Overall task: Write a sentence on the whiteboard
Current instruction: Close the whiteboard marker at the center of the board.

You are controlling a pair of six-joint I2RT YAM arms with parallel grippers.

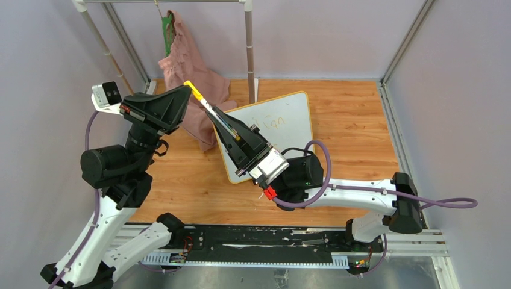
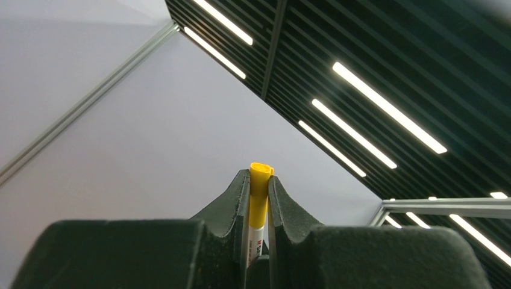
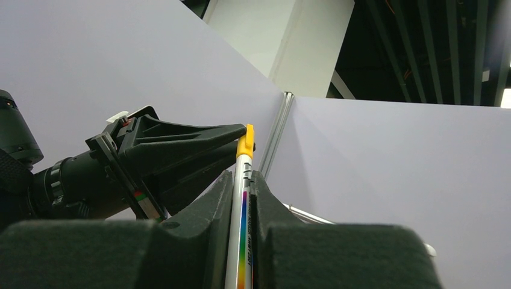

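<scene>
Wooden counter [image 1: 377, 165] carries everything. Nearest, the right claw [image 1: 217, 115] is clamped on the marker [image 1: 206, 105] barrel, raised above the counter. Just beyond, the left claw [image 1: 184, 90] pinches its yellow cap [image 1: 191, 88]. Under and behind the right claw lies the whiteboard [image 1: 295, 138], flat, with faint orange writing [image 1: 269, 123], partly hidden, reading "Can". Farther back hangs a pink cloth [image 1: 193, 72]. Cap work seems in hand: keep both grips firm and move straight along the barrel, with no sideways bending.
</scene>
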